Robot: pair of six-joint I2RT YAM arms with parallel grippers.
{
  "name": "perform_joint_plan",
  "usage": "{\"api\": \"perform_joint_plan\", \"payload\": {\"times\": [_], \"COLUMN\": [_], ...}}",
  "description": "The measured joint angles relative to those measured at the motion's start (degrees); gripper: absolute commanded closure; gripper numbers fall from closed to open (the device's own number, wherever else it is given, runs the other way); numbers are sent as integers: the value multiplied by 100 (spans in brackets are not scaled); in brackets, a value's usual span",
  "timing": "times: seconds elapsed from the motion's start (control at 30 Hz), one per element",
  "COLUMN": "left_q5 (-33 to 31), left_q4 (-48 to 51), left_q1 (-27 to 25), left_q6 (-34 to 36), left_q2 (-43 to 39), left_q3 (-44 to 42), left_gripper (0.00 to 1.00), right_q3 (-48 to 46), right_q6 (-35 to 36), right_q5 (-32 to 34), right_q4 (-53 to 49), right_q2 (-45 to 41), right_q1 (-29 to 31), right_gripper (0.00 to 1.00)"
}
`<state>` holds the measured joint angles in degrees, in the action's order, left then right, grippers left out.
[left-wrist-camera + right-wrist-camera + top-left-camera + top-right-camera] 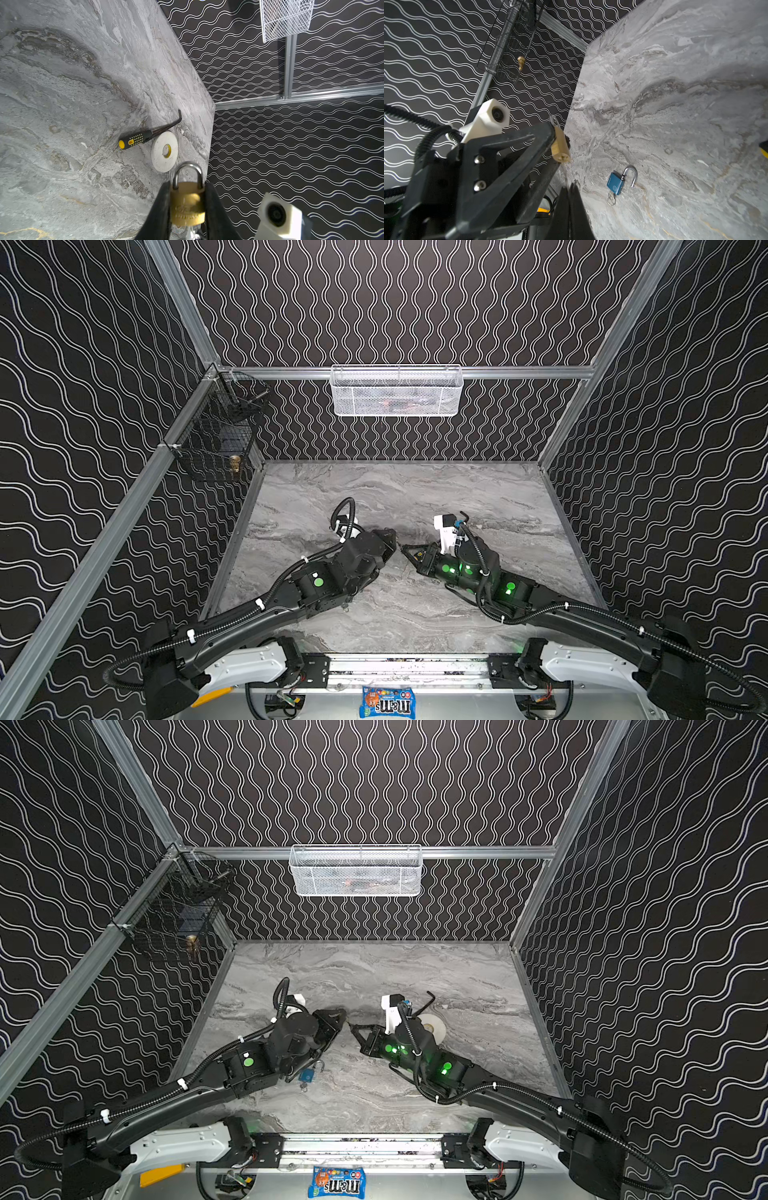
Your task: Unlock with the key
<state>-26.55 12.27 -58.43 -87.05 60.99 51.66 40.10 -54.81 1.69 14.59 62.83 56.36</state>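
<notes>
The brass padlock (187, 204) is over the middle of the table (415, 614), its body clamped between the narrow jaws of the left gripper (187, 186). The right gripper (570, 187), jaws pressed together, pinches the key (565, 174), a thin sliver reaching the lock's underside; how deep it sits is unclear. On the left wall a black wire basket (212, 439) holds a small brass piece (235, 464). The white mesh basket (397, 391) on the far wall holds something reddish, too blurred to name.

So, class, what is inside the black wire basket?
A small brass object shows through the black wire basket; a dark item near it is too obscured to identify.
</notes>
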Motion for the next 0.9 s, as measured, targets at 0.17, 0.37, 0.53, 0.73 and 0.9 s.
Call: {"api": "perform_joint_plan", "payload": {"times": [0.17,0.37,0.53,0.73,0.9], "left_q5": [-28,125,90,13,24], "left_q4": [-33,-315,-339,-446,-503], "left_q1": [4,2,4,9,15], "left_q6": [-107,-221,-295,-339,-339], "left_q2": [-59,-170,-79,66,175], "left_q3": [-42,-157,-175,-136,-52], "left_gripper": [100,100,100,100,100], "right_q3": [-11,-70,-46,-24,31], "right_q6": [26,90,304,564,752], "right_q5": [-81,44,96,177,212], "right_q4": [116,48,28,31,-17], "right_q2": [28,-201,-105,-42,2], "right_q1": [-11,15,24,52,52], "right_gripper": [100,100,100,100,100]}}
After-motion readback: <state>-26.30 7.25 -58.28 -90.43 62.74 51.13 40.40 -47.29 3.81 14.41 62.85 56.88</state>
